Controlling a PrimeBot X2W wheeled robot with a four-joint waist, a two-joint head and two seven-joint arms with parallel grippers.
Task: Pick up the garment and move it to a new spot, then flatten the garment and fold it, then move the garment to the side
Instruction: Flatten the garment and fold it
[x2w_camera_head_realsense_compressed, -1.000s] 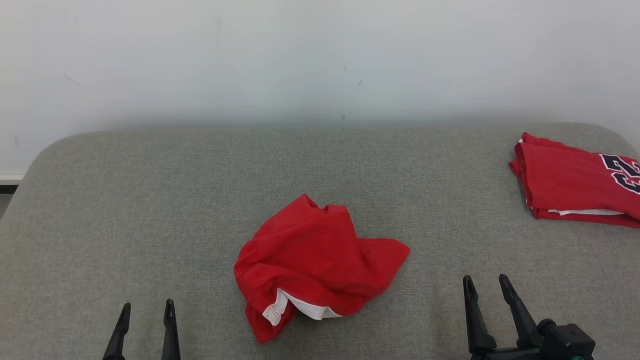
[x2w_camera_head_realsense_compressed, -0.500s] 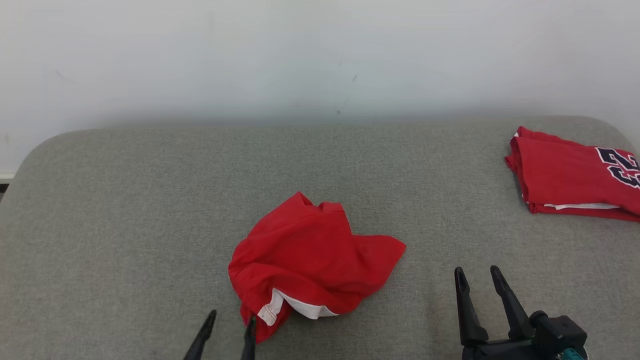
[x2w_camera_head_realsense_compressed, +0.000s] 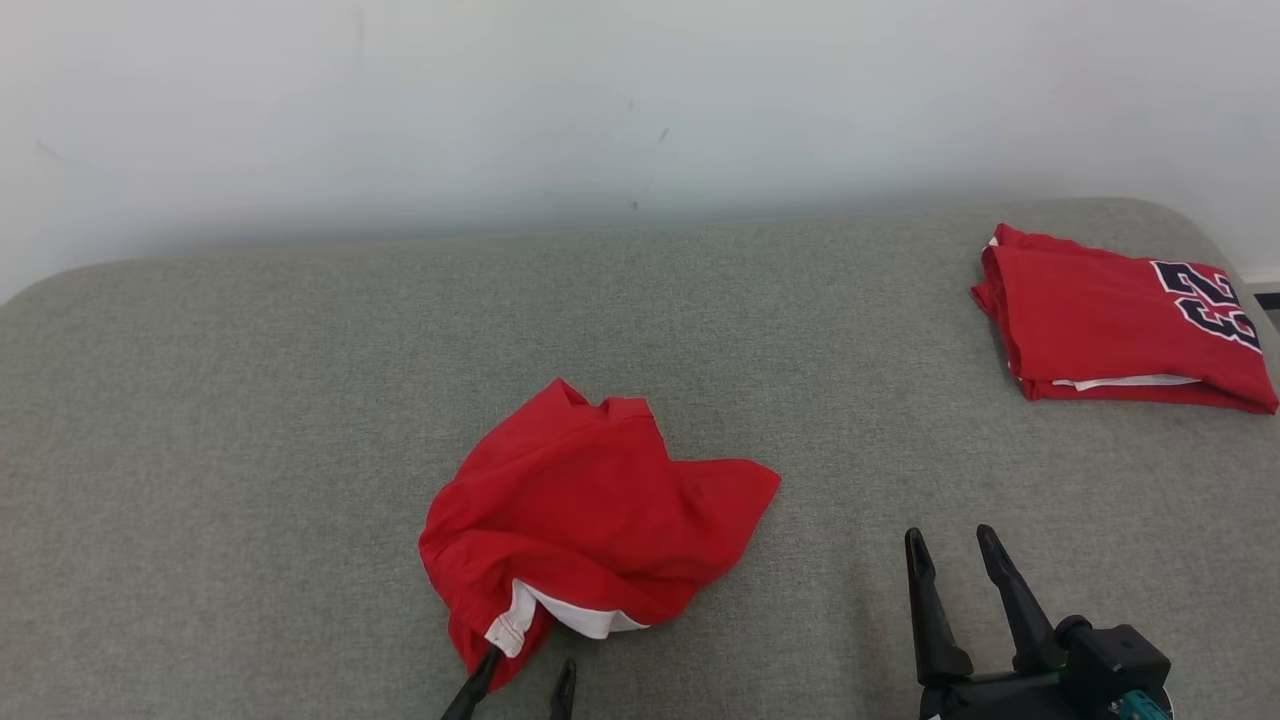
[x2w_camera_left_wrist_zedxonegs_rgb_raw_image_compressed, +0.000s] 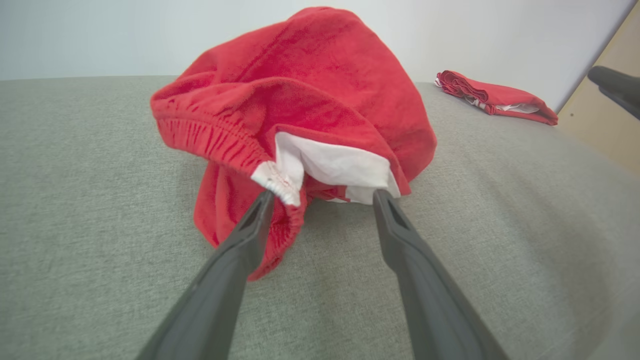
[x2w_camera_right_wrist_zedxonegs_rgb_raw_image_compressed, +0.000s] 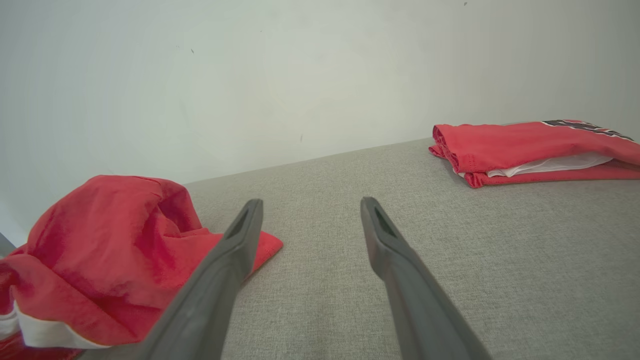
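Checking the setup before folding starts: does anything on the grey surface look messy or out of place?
The garment lies crumpled in a heap mid-surface, a white panel poking out at its near edge beside the open left gripper. The folded red shirt at far right looks neat. Nothing spilled or damaged.

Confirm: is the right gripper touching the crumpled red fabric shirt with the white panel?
Apart. Head view: bare grey cushion lies between the right gripper and the crumpled red shirt.
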